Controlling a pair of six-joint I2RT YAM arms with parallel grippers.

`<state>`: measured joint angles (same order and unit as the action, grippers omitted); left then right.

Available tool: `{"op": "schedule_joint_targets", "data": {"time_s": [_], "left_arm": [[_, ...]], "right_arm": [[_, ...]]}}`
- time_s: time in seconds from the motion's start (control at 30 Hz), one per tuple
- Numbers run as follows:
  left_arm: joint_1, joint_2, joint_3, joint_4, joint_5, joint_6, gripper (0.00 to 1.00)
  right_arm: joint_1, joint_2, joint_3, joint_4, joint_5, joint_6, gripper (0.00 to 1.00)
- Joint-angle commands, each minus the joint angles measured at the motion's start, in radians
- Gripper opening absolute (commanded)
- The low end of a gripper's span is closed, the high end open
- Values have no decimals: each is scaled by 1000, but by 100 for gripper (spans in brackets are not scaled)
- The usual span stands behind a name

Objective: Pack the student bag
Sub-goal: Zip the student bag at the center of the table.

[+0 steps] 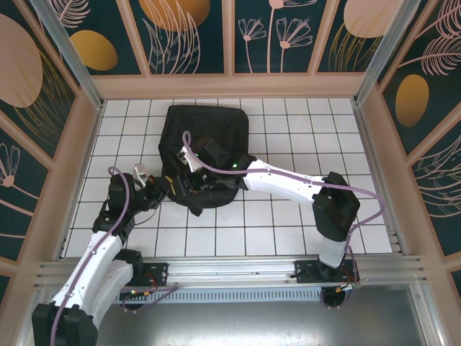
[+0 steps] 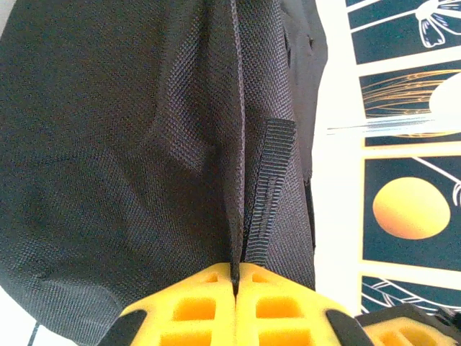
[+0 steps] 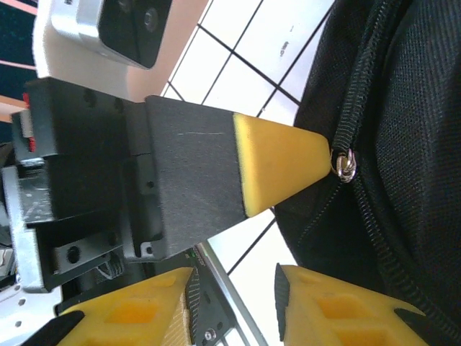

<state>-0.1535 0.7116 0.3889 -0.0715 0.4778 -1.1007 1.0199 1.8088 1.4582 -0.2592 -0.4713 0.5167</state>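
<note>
Bag (image 1: 209,130) sits on the white tiled table (image 1: 288,122), centre-left toward the back wall, lying flat and rumpled. Both arms are on its near-left edge.

Left gripper (image 1: 164,187): comes in from the left base and meets the bag's near-left corner. In the left wrist view the yellow pads (image 2: 194,303) are clamped together, with a ridge of bag (image 2: 130,144) fabric running straight into the closed line between them (image 2: 235,270). So it is clenched on the bag. A flat webbing strap (image 2: 270,180) lies on the fabric just right of that ridge, its lower end down by the pads. Can't tell if the strap is in the pinch too.

Right gripper (image 1: 189,176): its arm reaches across from the right base, wrist over the near part of the bag, close to the left gripper. In the right wrist view its two yellow fingers are parted (image 3: 234,277), with tile and rail visible through the gap and nothing between them, so it is released. Its right finger (image 3: 338,306) sits against the bag (image 3: 410,144) fabric.

The same view shows the left gripper (image 3: 281,162) side-on, tip at the bag edge, touching a small metal ring (image 3: 344,166) on the zipper (image 3: 360,94). The zipper runs along the bag edge above and below the ring.
</note>
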Motion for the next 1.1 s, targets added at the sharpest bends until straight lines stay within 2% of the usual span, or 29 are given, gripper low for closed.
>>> {"op": "schedule_joint_targets", "data": {"time_s": [0.0,0.13,0.33,0.57,0.67,0.73,0.83,0.93,1.07], "left_arm": [[-4,-5,49,106,53,-35,0],[-3,-5,48,130,71,-60,0],[-4,-9,45,144,68,-73,0],[-4,-3,48,165,68,-86,0],[-4,-6,47,167,74,-84,0],[-4,-7,44,169,79,-83,0],[-4,-9,40,168,83,-84,0],[-4,-9,39,167,82,-79,0],[-4,-7,38,167,74,-72,0]], "right_arm": [[-24,29,-22,42,17,43,35],[-45,49,-52,100,-6,99,35],[-78,29,-152,293,-93,186,31],[-106,37,-205,336,-110,228,29],[-118,43,-204,333,-120,233,37],[-127,46,-211,341,-128,247,38],[-139,62,-202,329,-140,261,33],[-130,105,-141,237,-146,222,27],[-107,133,-107,222,-233,191,28]]}}
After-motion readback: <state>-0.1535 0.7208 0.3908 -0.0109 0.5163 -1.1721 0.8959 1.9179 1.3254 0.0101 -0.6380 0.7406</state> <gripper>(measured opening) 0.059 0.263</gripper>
